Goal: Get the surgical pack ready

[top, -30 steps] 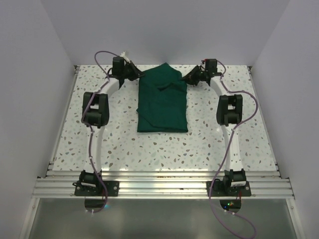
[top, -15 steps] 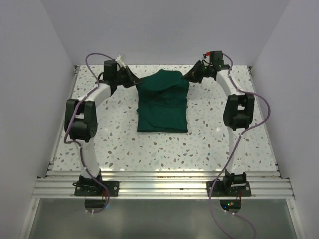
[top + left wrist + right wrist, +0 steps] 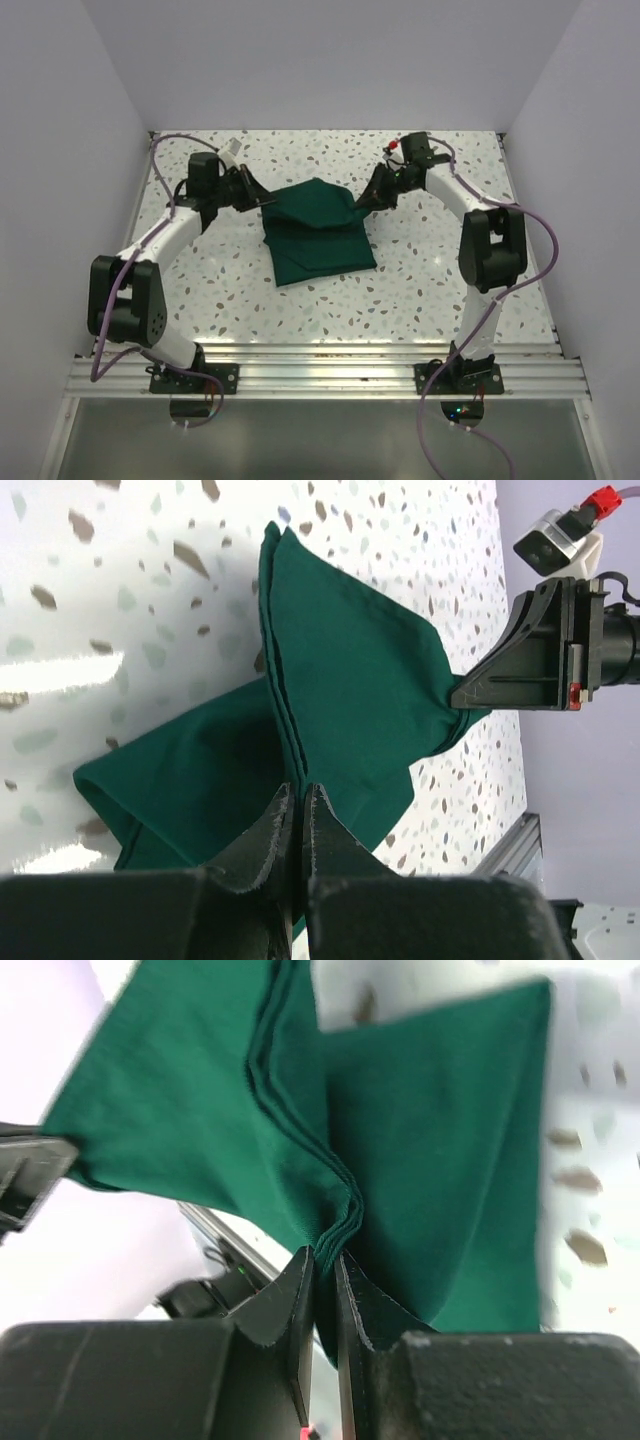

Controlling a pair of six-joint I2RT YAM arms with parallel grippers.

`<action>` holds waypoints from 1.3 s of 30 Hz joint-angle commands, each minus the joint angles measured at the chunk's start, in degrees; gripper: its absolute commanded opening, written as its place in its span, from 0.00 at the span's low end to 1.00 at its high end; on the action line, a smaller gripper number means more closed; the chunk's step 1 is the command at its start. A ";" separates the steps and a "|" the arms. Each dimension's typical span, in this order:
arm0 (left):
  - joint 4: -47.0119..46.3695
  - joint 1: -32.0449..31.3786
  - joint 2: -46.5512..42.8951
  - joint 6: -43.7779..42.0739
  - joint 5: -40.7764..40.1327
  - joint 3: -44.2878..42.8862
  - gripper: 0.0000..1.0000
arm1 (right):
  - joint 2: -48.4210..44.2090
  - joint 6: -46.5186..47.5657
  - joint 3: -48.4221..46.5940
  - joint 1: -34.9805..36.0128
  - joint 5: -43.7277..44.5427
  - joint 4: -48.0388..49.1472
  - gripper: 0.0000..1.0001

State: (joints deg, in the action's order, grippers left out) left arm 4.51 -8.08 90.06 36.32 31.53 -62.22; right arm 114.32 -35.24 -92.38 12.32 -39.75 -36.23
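The surgical pack point(image 3: 318, 232) is a dark green, matte cloth drape folded into several layers. The stacked edges show in both wrist views. It lies near the middle of the table point(image 3: 430, 285). Its near portion rests flat on the table as a rough rectangle, set slightly askew to the table's front edge. Its far portion is raised off the table and sags over the flat part. The left claw point(image 3: 262, 200) pinches the left end of the raised fold and the right claw point(image 3: 358, 203) pinches the right end. Anything wrapped inside is hidden.
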 commanded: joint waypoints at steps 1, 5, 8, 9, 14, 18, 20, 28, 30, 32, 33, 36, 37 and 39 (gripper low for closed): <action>1.20 -0.62 -4.36 -1.69 1.43 5.24 0.00 | -4.55 4.30 4.39 -0.54 0.81 -2.97 0.14; 1.20 -2.29 -5.77 -2.56 3.36 10.35 0.00 | -4.81 6.06 7.12 -0.54 1.43 -3.76 0.14; 0.85 -3.35 -7.35 -3.18 3.54 14.31 0.00 | -5.16 6.68 8.97 -0.63 1.78 -3.85 0.15; 0.50 -3.52 -8.40 -3.18 3.45 16.66 0.00 | -5.34 7.03 9.75 -0.54 1.52 -3.94 0.16; 2.07 -3.44 -10.87 -4.23 2.49 21.08 0.12 | -6.74 8.61 12.39 -0.63 0.73 -5.34 0.28; 4.10 -3.44 -11.40 -5.55 2.66 21.17 0.29 | -9.55 13.95 12.32 -0.54 1.34 -8.06 0.55; 5.85 -3.44 -11.49 -6.78 1.17 20.30 0.34 | -10.52 15.37 11.35 -0.63 1.51 -7.72 0.63; 8.41 -3.35 -13.68 -10.39 -2.79 15.28 0.46 | -9.91 13.45 4.67 0.34 -1.47 5.44 0.94; 7.97 -3.44 -14.73 -10.74 -3.23 15.37 0.47 | -6.41 14.06 0.73 1.65 -0.51 4.60 0.98; 7.97 -3.35 -15.35 -11.09 -3.84 15.11 0.47 | -2.38 15.55 -3.57 2.44 -0.33 3.36 0.99; 8.23 -3.26 -15.70 -11.26 -4.19 14.58 0.47 | -1.39 15.90 -4.64 2.54 0.02 3.36 0.99; 9.55 -2.65 -15.62 -11.44 -6.47 13.27 0.46 | 3.16 17.40 -9.82 2.89 -1.11 3.53 0.99; 9.55 -2.30 -15.62 -11.44 -6.57 13.17 0.46 | 4.23 17.40 -9.84 2.89 -2.08 4.14 0.99; 9.02 -1.42 -15.44 -10.74 -6.04 13.43 0.45 | 7.82 17.49 -12.46 3.41 -3.49 5.55 0.99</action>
State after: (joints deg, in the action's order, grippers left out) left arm 13.37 -10.87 75.75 26.76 26.89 -46.70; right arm 117.93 -19.73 -100.95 15.35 -40.27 -33.12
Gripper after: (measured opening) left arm 0.457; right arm 0.986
